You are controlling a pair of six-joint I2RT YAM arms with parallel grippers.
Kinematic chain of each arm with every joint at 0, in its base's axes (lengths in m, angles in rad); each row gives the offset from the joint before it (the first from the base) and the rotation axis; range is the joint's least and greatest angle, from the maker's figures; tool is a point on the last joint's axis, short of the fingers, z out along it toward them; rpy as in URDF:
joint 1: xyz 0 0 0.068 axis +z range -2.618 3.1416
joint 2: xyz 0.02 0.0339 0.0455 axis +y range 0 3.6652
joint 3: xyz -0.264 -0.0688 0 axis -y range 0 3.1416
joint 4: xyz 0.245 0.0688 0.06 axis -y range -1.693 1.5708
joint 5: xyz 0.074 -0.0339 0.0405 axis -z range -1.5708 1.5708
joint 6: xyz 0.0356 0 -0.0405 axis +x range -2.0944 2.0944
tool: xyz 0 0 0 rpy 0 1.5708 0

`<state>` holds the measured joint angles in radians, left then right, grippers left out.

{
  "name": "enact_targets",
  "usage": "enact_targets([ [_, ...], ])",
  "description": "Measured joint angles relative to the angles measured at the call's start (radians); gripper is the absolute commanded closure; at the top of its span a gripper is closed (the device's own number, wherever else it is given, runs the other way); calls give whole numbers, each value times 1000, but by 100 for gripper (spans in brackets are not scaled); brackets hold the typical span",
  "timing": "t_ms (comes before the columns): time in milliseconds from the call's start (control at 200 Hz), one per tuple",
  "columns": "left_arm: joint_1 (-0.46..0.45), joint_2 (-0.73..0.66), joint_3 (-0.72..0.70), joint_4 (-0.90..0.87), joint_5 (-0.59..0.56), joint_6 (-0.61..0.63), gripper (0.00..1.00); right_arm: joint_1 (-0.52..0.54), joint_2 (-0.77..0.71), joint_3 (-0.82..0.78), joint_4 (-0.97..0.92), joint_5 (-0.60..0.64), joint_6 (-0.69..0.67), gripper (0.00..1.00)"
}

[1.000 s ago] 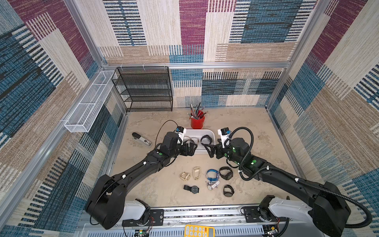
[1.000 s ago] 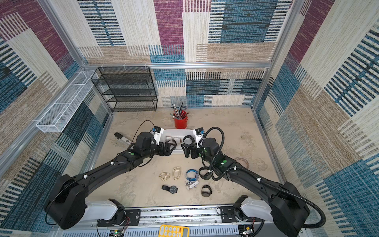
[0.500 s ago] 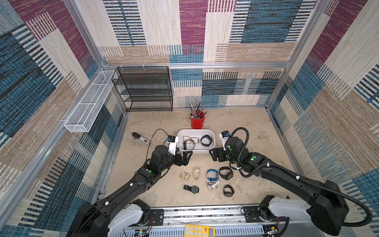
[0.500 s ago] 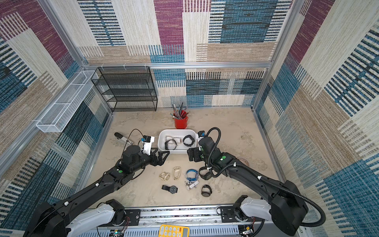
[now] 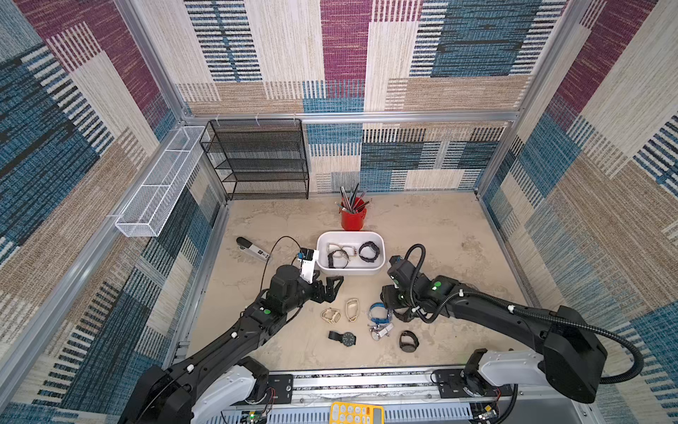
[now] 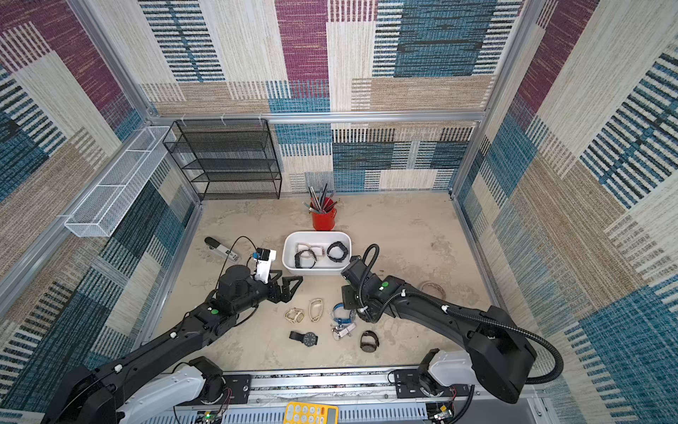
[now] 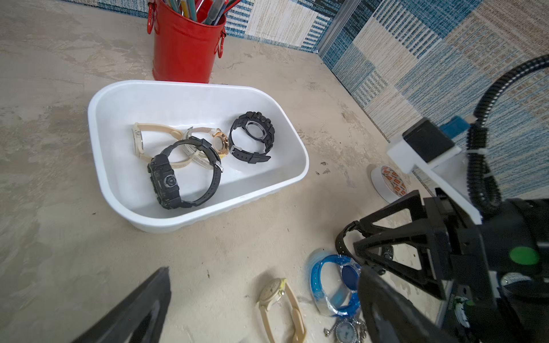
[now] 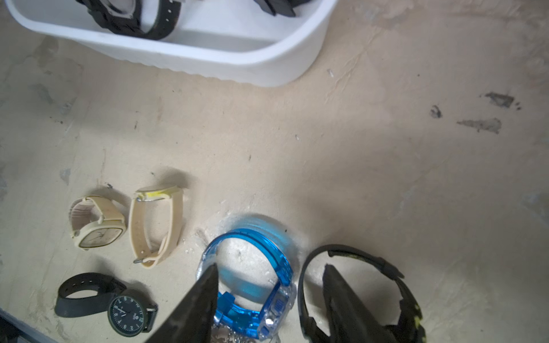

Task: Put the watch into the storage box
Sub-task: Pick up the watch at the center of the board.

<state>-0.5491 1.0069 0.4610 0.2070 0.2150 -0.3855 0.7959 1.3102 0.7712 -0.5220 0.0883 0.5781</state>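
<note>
The storage box (image 5: 350, 272) (image 6: 315, 271) is a white tub holding several watches, also seen in the left wrist view (image 7: 208, 218). More watches lie on the table in front of it, among them a blue watch (image 8: 252, 297) (image 5: 378, 312) and a black watch with yellow marks (image 8: 386, 267). My right gripper (image 8: 270, 270) is low over these two. Its jaws are apart, both fingers still above the watches and touching neither. My left gripper (image 5: 330, 288) (image 7: 266, 270) hangs open and empty in front of the box.
Two beige watches (image 5: 331, 315) (image 5: 352, 309), a black dial watch (image 5: 345, 338), a silver one (image 5: 379, 330) and a dark one (image 5: 408, 341) lie on the table. A red pen cup (image 5: 353, 220) stands behind the box. A black mesh shelf (image 5: 257, 158), a white wire basket (image 5: 157, 183), a hand tool (image 5: 253, 249) and a tape roll (image 7: 389, 182) are also here.
Both grippers have left the box. The left one drew back toward the front left, staying open. The right one dropped to the blue and black watches and its jaws narrowed.
</note>
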Motion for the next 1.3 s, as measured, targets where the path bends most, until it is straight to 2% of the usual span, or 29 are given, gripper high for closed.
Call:
enact_targets([
  [401, 0, 5, 18, -2, 1, 16, 2, 1, 33, -52, -14, 35, 46, 60],
  [1011, 0, 6, 19, -2, 2, 15, 2, -13, 106, -73, 69, 88, 48, 78],
  [1111, 0, 6, 20, -3, 2, 15, 2, -13, 119, -73, 93, 97, 45, 86],
  [1197, 0, 6, 21, -3, 5, 15, 2, -14, 134, -74, 114, 94, 31, 100],
  [1302, 0, 7, 21, -3, 8, 15, 2, -14, 140, -64, 129, 105, 24, 100],
])
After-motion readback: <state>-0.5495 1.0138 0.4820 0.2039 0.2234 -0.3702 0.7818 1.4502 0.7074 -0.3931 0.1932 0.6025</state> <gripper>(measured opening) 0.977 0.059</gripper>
